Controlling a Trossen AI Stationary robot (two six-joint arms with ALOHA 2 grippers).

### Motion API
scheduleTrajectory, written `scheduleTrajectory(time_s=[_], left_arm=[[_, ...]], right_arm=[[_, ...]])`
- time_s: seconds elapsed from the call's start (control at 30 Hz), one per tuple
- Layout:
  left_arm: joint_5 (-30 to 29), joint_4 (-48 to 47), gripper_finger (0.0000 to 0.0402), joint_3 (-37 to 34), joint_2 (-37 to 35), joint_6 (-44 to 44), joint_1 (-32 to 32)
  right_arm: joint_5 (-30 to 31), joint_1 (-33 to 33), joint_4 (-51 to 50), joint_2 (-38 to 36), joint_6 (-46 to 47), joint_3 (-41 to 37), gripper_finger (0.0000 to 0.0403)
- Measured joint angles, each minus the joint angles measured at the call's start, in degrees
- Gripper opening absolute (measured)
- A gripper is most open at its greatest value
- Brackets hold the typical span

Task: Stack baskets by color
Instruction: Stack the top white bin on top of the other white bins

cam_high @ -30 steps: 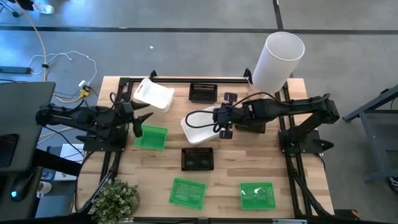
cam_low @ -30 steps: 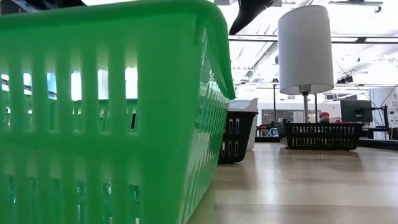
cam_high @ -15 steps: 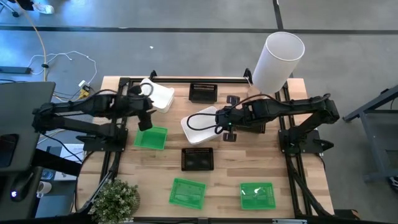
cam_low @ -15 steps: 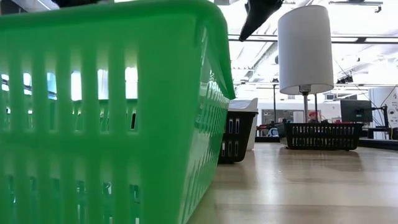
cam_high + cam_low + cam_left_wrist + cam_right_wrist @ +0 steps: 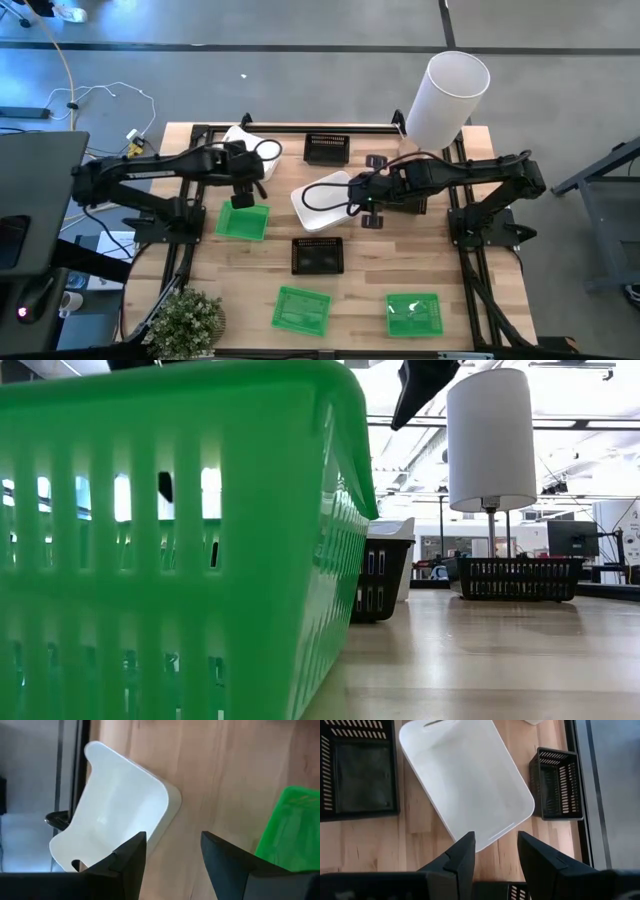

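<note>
The left gripper (image 5: 243,192) hangs with its fingers (image 5: 127,857) spread apart and nothing between them, above the bare table (image 5: 370,255) in the gap between the white basket at the back left (image 5: 120,820) and the green basket beside it (image 5: 295,830). That white basket lies near the table's back left corner, just behind the gripper, and the green one lies just in front of it. The right gripper (image 5: 368,205) is open too and holds nothing; it hovers at the near edge of the white basket in the middle (image 5: 465,780), which sits tilted on the table. Past that basket a black basket (image 5: 357,770) lies toward the front, and another black basket (image 5: 557,782) stands at the back edge. Two more green baskets (image 5: 302,308) lie along the front, well apart from both grippers. A tall white cylinder (image 5: 446,97) stands at the back right corner.
</note>
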Motion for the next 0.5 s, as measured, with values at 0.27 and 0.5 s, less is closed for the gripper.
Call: scheduleTrajectory(time_s=[0.27,0.5], left_arm=[[-3.5,0.0,0.0177,0.0,7.2,-0.4,2.0],[-5.1,0.4,0.0177,0.0,11.5,0.1,3.8]], right_arm=[[0.0,0.0,-0.3,0.0,0.0,0.0,0.0134],[0.0,0.0,-0.3,0.0,0.0,0.0,0.0134]])
